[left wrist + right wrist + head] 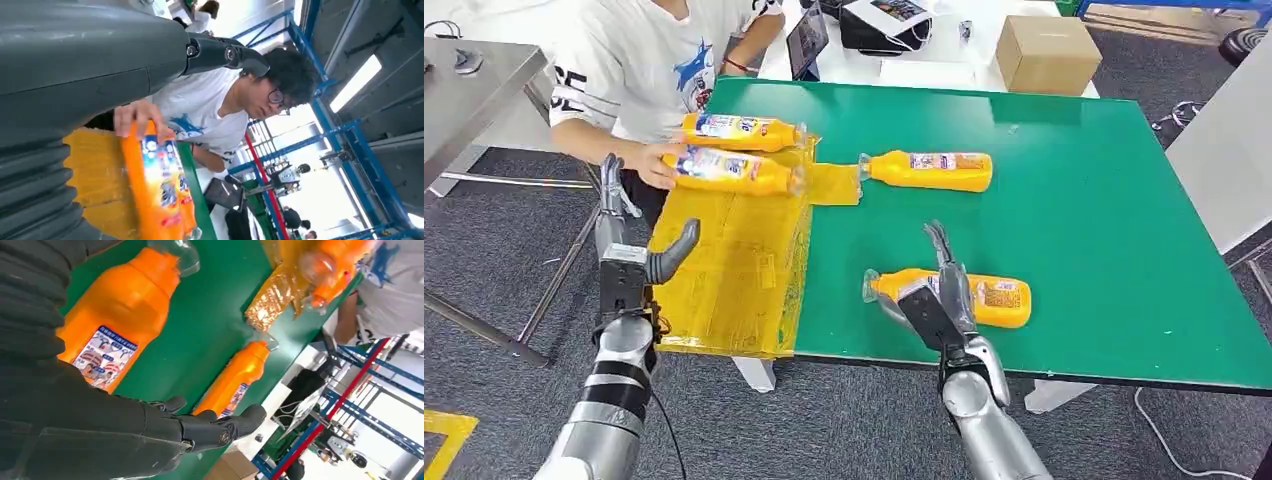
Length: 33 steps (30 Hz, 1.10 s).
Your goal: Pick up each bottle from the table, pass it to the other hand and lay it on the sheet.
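Four orange bottles are in play: two already lie on the yellow sheet (724,270) at its far end, the far sheet bottle (742,131) and the near sheet bottle (732,170), which a person's hand (656,163) is touching; two lie on their sides on the green table (1104,200), the far bottle (929,170) with its clear cap just beside the sheet's corner, and the near bottle (984,298) close to the table's front edge. The right hand (939,290) hovers over the near bottle's neck end with fingers apart and holds nothing; whether it touches the bottle I cannot tell. The left hand (629,245) hangs off the table's left edge beside the sheet, fingers spread, thumb out, empty. Each bottle looks like stiff plastic, full of liquid, so fairly heavy and likely to roll when nudged; the glossy label may be slippery. The flat-sided body near the middle seems the best hold, balanced for the pass, leaving the neck or base free for the other hand. Also counted: one cardboard box (1046,52) beyond the table, one sheet, two robot hands.
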Available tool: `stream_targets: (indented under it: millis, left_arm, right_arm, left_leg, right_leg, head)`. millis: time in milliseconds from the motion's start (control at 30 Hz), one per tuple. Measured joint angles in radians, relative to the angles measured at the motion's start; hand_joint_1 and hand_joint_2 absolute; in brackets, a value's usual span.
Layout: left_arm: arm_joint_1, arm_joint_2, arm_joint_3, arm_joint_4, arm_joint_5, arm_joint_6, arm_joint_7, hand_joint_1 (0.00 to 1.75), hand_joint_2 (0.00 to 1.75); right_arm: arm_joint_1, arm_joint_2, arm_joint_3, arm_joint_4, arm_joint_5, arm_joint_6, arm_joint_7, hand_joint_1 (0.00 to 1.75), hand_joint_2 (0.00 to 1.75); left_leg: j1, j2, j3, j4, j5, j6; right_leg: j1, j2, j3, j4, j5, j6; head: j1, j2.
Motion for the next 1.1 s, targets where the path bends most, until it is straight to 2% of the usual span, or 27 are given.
stream_targets:
  millis: [267,433,600,800,1100]
  left_arm:
    - [0.009,0.000,0.000,-0.021,0.000,0.000,0.000,0.00,1.75]
    - [0.028,0.000,0.000,-0.021,-0.023,0.049,0.000,0.00,1.75]
    - [0.078,0.001,-0.006,-0.023,-0.045,0.048,0.000,0.00,1.75]
    - [0.076,-0.004,-0.029,0.028,-0.055,0.022,0.000,0.00,1.75]
    - [0.067,-0.008,-0.050,0.104,-0.055,0.009,0.000,0.00,1.75]
  right_arm:
    - [-0.008,-0.015,0.000,0.023,0.001,0.000,0.001,0.00,1.75]
    - [-0.029,-0.060,0.000,0.043,0.134,0.076,0.145,0.00,1.75]
    - [-0.063,-0.136,-0.022,0.092,0.197,0.175,0.205,0.00,1.75]
    - [-0.123,-0.175,-0.018,0.188,0.240,0.298,0.226,0.00,1.75]
    - [-0.207,-0.200,0.013,0.293,0.266,0.302,0.238,0.00,1.75]
  left_leg:
    - [0.000,0.000,0.000,0.000,0.000,0.000]
    - [0.000,0.000,0.000,0.000,0.000,0.000]
    - [-0.001,-0.001,-0.001,0.000,0.000,0.000]
    - [0.000,0.001,0.000,0.000,0.000,0.000]
    - [0.000,0.001,0.000,0.000,0.000,0.000]
  right_leg:
    - [0.000,0.000,0.000,0.000,0.000,0.000]
    - [0.000,0.000,0.000,0.000,0.000,0.000]
    - [-0.001,0.000,0.000,-0.001,0.000,0.000]
    - [0.000,0.000,-0.001,-0.001,0.000,0.000]
    - [0.000,0.000,0.000,-0.001,0.000,0.000]
  head:
    - [0.000,0.000]
    - [0.000,0.000]
    - [0.000,0.000]
    - [0.000,0.000]
    - [0.000,0.000]
